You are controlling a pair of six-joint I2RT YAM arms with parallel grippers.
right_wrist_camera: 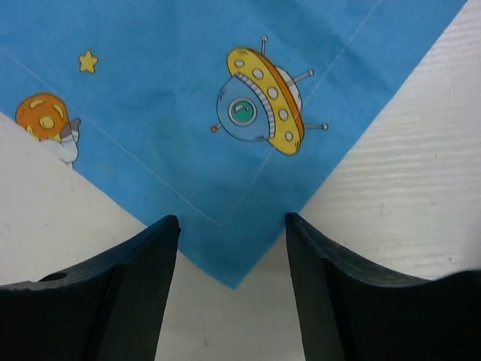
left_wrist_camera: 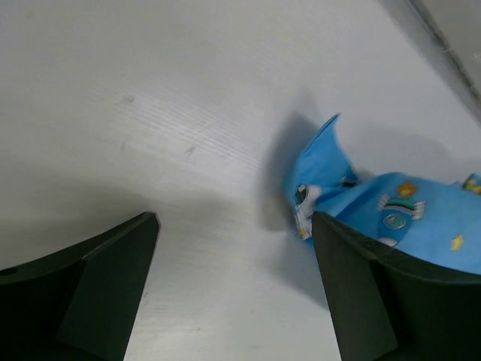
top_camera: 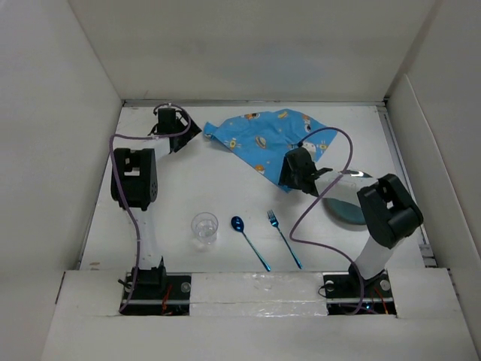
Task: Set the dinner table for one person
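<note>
Blue cloth sits between the two dark fingers of my right claw. The pointed near corner of the placemat lies flat exactly in the gap, and the jaws stand wide apart and hold nothing. My left claw is also spread wide and empty. The mat's other corner stands up, folded, just beside this claw's right finger and not between the fingers.

Under both claws and all around them is the dinner table, a plain matte white top with a faint grain near my fingers. The mat lies crooked on it, with its long axis running across from my left claw to my right one. I judge that the next move is a pinch of these two corners, and my right claw is better placed for it.

Behind my claws, toward my bases, are a clear glass, a blue spoon and a blue fork. A plate lies below my right arm.
</note>
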